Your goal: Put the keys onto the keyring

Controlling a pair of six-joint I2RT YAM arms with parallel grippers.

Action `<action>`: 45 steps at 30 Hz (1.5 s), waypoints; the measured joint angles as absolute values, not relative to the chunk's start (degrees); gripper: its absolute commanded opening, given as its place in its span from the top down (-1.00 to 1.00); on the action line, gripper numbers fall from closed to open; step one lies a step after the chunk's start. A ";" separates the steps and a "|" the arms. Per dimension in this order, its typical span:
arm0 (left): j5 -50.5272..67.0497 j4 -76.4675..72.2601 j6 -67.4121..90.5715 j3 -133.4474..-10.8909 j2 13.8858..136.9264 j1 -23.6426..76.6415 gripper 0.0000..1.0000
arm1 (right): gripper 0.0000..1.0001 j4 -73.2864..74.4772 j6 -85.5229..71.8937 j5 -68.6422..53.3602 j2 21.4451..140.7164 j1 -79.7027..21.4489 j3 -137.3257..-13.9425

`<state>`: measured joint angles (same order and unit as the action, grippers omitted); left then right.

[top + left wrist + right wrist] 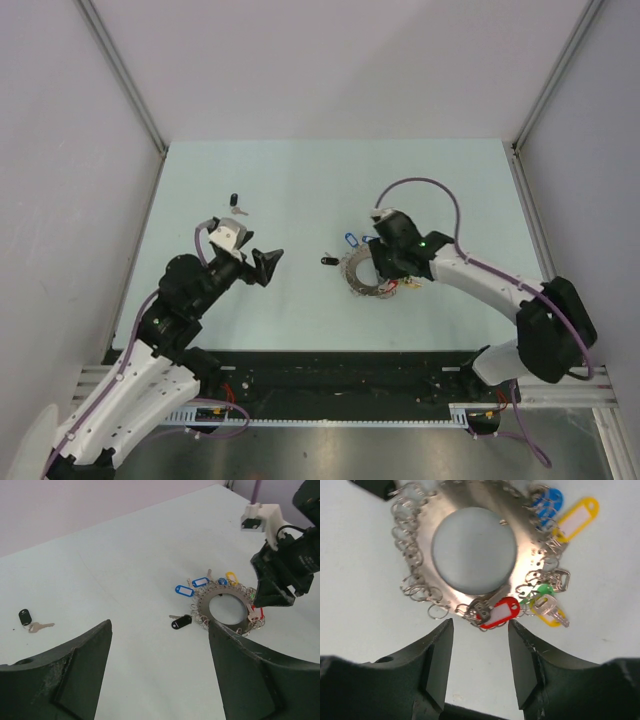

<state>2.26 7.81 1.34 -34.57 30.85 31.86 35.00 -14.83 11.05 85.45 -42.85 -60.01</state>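
The keyring [470,495] is a flat silver ring fringed with small wire loops and keys on blue, yellow and green tags. It lies on the table [300,190], also seen in the top view as the keyring [357,275] and in the left wrist view as the keyring [204,608]. A red-tagged key [498,612] rests at the ring's near edge, and I cannot tell whether it is attached. My right gripper [480,625] is open just short of it, with nothing between the fingers. My left gripper [160,625] hangs open and empty to the left of the ring, the left gripper [268,265] well apart from it.
A black-tagged key [181,622] lies at the ring's left side. Another key with a black fob [26,616] lies alone further left, the same fob [235,200] sitting behind the left arm. Pale walls enclose the table on three sides.
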 measured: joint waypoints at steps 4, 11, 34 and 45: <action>3.49 7.81 1.45 -34.57 32.25 31.70 -0.64 | -0.02 28.40 -19.81 3.64 76.47 -34.39 -47.44; 4.84 7.81 1.48 -34.57 33.30 31.51 -0.64 | 0.04 16.93 -28.88 -6.04 70.54 -23.86 -33.41; 6.35 7.81 1.48 -34.57 34.26 31.33 -0.65 | 0.22 -4.01 -40.47 -17.32 75.88 -19.84 -26.98; 6.66 7.84 1.50 -34.57 34.76 31.31 -0.65 | 0.23 -9.02 -40.93 -20.08 79.64 -19.79 -26.68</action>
<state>6.66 7.84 1.50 -34.57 34.76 31.31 -9.02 -40.93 -20.08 79.64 -19.79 -26.68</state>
